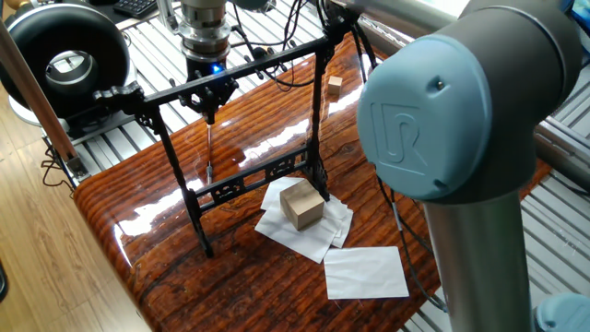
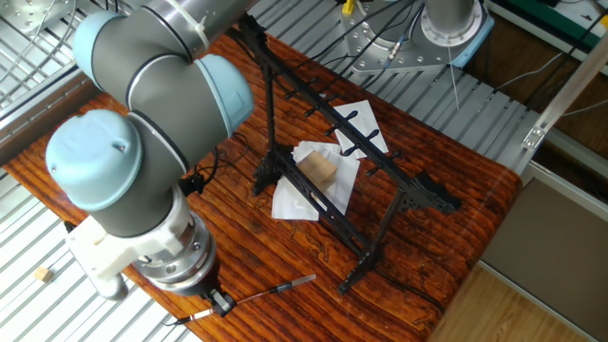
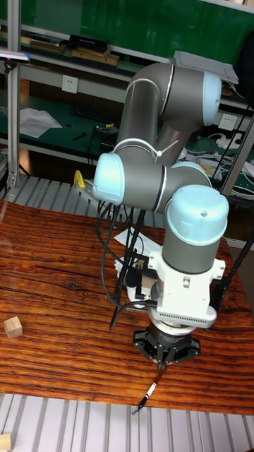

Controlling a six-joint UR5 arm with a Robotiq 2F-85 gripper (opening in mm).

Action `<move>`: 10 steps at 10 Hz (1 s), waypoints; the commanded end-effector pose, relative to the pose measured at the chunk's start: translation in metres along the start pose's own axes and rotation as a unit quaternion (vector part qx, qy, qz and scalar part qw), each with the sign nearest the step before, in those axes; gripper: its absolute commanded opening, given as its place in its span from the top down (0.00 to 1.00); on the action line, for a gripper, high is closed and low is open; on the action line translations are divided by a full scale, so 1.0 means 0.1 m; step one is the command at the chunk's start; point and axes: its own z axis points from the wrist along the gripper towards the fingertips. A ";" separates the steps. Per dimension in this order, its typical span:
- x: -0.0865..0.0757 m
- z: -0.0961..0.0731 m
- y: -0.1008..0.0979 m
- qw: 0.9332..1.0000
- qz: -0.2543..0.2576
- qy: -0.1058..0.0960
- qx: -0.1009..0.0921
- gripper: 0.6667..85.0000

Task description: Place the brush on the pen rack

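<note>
The brush (image 2: pixel 275 288) is a thin dark rod lying flat near the table's edge, with one end reaching past the edge; it also shows as a thin line (image 1: pixel 209 148) and a short rod (image 3: pixel 146 395). My gripper (image 2: pixel 220 302) points straight down right over the brush's rear part, with its tips at the brush. The narrow black fingers (image 3: pixel 164 361) stand close together, and how far apart they are does not show. In one fixed view the gripper (image 1: pixel 208 103) sits just behind the top bar of the pen rack (image 1: pixel 240 69). The black rack (image 2: pixel 351 142) stands upright mid-table, and one leg (image 3: pixel 123 282) shows behind my arm.
A wooden block (image 1: pixel 301 203) rests on crumpled white paper beside the rack's foot, with another white sheet (image 1: pixel 366 272) nearer the front. Small wooden cubes (image 1: pixel 334 85) (image 3: pixel 13 327) lie apart. A black round device (image 1: pixel 64 55) stands off the table. Metal slats surround the tabletop.
</note>
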 end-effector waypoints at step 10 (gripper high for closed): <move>-0.31 -0.02 0.06 0.992 0.126 -0.001 0.007 1.00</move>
